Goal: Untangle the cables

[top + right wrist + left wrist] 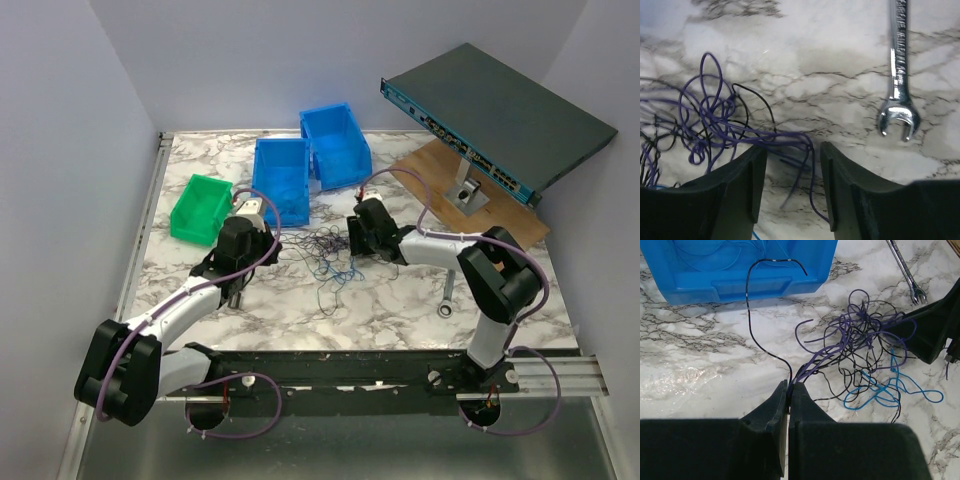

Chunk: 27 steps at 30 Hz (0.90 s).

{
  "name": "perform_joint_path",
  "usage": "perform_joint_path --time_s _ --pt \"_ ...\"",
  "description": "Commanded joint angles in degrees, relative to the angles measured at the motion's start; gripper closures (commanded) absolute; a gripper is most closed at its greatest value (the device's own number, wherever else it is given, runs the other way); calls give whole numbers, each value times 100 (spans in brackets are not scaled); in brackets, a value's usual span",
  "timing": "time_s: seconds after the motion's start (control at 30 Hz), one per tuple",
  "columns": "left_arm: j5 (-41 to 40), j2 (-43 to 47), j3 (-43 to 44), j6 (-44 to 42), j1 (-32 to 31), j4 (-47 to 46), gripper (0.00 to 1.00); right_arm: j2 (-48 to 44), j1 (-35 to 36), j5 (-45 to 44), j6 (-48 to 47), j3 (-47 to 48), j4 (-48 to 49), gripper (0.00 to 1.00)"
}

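Thin blue, purple and black cables point(328, 252), probably soft and light, lie tangled mid-frame on the marble tabletop point(400, 300). Left end effector point(789, 386) pinches outer strands, a sensible hold; right end effector point(792, 150) is spread over purple loops

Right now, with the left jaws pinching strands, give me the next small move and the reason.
Probably close the right jaws on the purple strand that runs between them. The left jaws are shut on strands at one edge of the cables, and the right jaws stand open at the other side, so a second grip would let the cables be drawn apart.
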<state>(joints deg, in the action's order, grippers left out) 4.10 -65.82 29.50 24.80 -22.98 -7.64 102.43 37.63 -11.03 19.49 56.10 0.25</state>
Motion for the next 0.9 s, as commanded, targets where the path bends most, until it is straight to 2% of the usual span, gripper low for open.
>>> perform_joint_path --time_s 0.0,0.03,0.07,0.2,0.27,0.33,0.47,0.6,0.77,0.83,0.87 --pt "80 9 109 -76 8 -74 100 146 44 -482 181 48 -350 67" --pt "11 15 119 -52 11 -36 100 53 43 -842 321 -41 -353 78" --pt "-151 43 126 -27 13 32 100 -52 11 -1161 457 -146 -359 85" --pt "-1367 325 53 385 22 356 100 -687 -618 -1821 1420 -691 -502 99" --pt "-2153 597 -62 762 31 569 100 -1181 -1137 -1843 2013 -1091 -542 99" --pt "-2599 878 -229 930 48 618 100 -1700 -1487 -2003 2335 -1527 -448 99" --pt "-2789 1189 -456 1079 57 471 100 -2593 -1641 -2535 2633 -2053 -427 99" --pt "-2823 986 -283 1076 57 680 100 -3165 -1653 -3065 2939 -2139 -760 99" --pt "-3740 951 -95 1752 114 1504 100 -3747 -1782 -3902 3773 -2145 -1518 99" --pt "-3760 1067 -207 1781 145 1427 100 -3900 -1793 -3999 3739 -2149 -1525 99" --pt "-3505 1109 -279 1591 150 1190 100 -3938 -1793 -3881 3358 -2147 -1314 98"
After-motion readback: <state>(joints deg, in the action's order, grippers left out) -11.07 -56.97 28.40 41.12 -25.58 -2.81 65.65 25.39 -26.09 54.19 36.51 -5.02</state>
